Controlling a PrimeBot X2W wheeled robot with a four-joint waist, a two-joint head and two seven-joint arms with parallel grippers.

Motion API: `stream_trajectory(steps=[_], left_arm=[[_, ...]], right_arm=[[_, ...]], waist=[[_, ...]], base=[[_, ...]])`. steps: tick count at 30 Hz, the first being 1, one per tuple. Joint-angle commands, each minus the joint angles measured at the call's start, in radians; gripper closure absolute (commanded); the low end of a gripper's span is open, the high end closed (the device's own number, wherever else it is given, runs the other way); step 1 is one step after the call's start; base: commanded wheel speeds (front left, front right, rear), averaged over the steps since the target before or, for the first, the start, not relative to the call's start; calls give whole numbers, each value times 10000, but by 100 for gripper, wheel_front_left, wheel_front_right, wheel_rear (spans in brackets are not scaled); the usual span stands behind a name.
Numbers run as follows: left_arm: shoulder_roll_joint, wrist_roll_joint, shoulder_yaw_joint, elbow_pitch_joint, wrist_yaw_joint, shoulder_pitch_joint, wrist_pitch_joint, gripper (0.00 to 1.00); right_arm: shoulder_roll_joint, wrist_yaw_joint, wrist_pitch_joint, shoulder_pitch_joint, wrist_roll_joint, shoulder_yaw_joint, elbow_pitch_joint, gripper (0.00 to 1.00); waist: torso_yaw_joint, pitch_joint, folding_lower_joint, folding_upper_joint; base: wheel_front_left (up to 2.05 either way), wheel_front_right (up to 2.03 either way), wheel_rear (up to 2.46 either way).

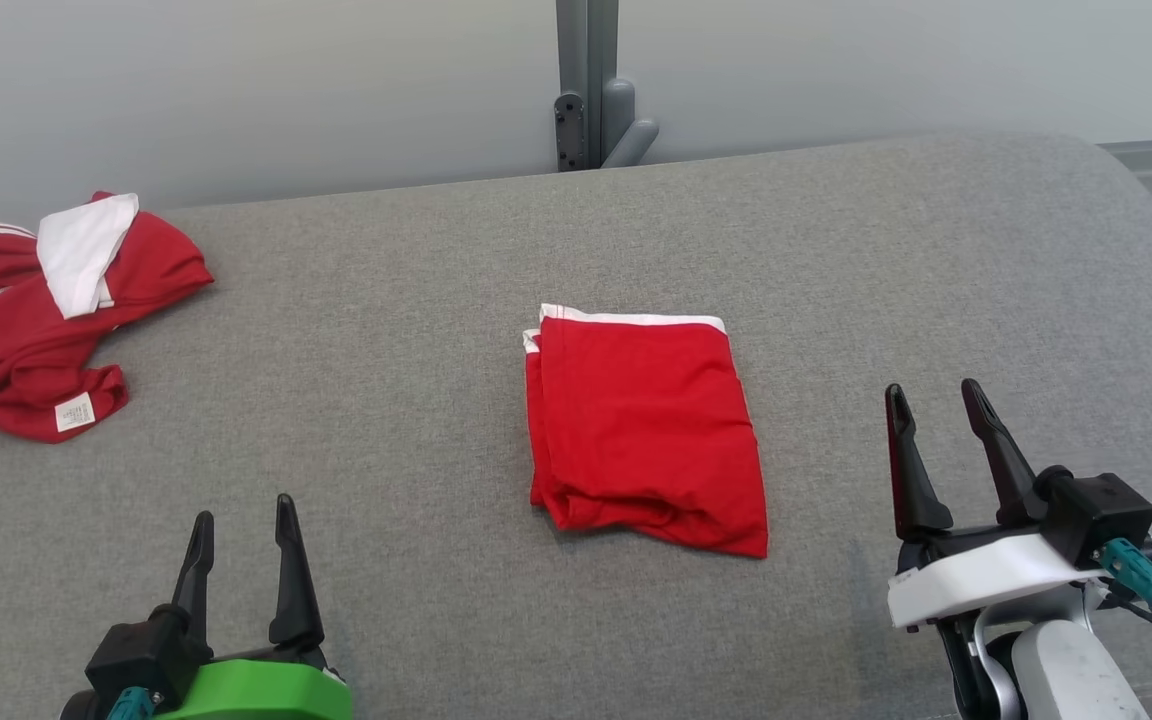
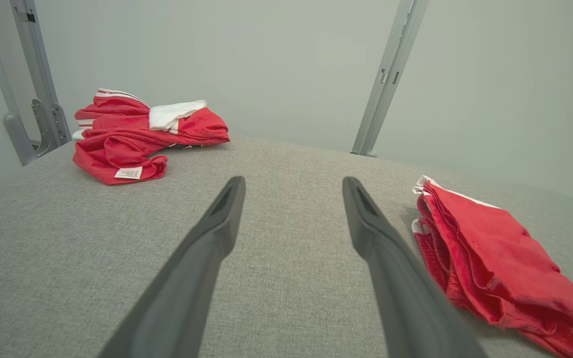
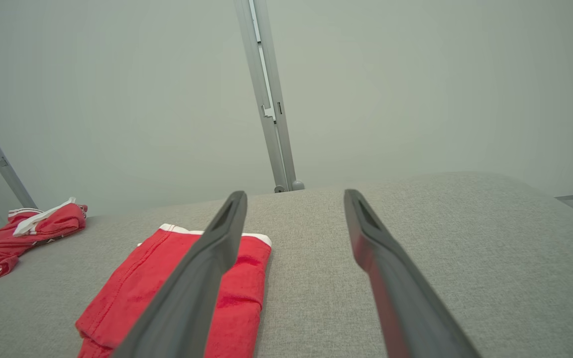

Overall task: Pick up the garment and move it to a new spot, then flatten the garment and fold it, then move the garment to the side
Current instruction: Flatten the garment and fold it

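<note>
Both pairs of long dark fingers stood spread apart, released, grasping nothing. The left gripper (image 1: 244,508) hovered at the near left of the grey padded surface (image 1: 386,420), fingers pointing away from the robot, with only bare upholstery between them. The right gripper (image 1: 933,388) sat at the near right, equally open. Its fingers were near the right edge of the folded red garment (image 1: 646,430) but apart from it.

That garment lay in the middle of the surface, between the two grippers and slightly beyond them. It formed a compact rectangle with a white band along the far edge, stacked layers showing on its left side and a slightly rumpled near edge. The folding looked finished, so the step left was probably moving it to the side. Open fingers on either flank would suit a fresh grasp.

Well apart, at the far left, lay a crumpled heap of red and white clothing (image 1: 46,320), unfolded. A small white care label (image 1: 75,412) faced up on its near edge, but its print was too small to read. No brand name or other writing was legible. A grey metal post (image 1: 588,80) rose behind the surface against a pale wall.
</note>
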Motion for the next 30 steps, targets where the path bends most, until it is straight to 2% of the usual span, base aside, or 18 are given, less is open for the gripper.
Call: stream_trajectory(steps=[1,15,21,26,30], left_arm=[[15,37,36,16,-41,-17,7,0],[15,44,-27,-42,-6,-157,7,0],[15,29,-107,-85,-6,-274,8,0],[15,32,-170,-95,-31,-362,8,0],[15,17,-259,-108,-31,-518,8,0]], right_arm=[[0,0,-28,2,3,17,62,0],[0,0,-28,-240,-187,159,456,0],[0,0,24,-671,-136,147,1084,0],[-64,0,1011,-1365,-39,360,1815,0],[-573,0,2634,-2222,734,722,2709,0]], waist=[[18,5,0,61],[164,132,0,61],[352,267,0,61],[555,453,0,61],[815,686,0,61]], base=[[0,0,0],[0,0,0],[0,0,0],[0,0,0],[0,0,0]])
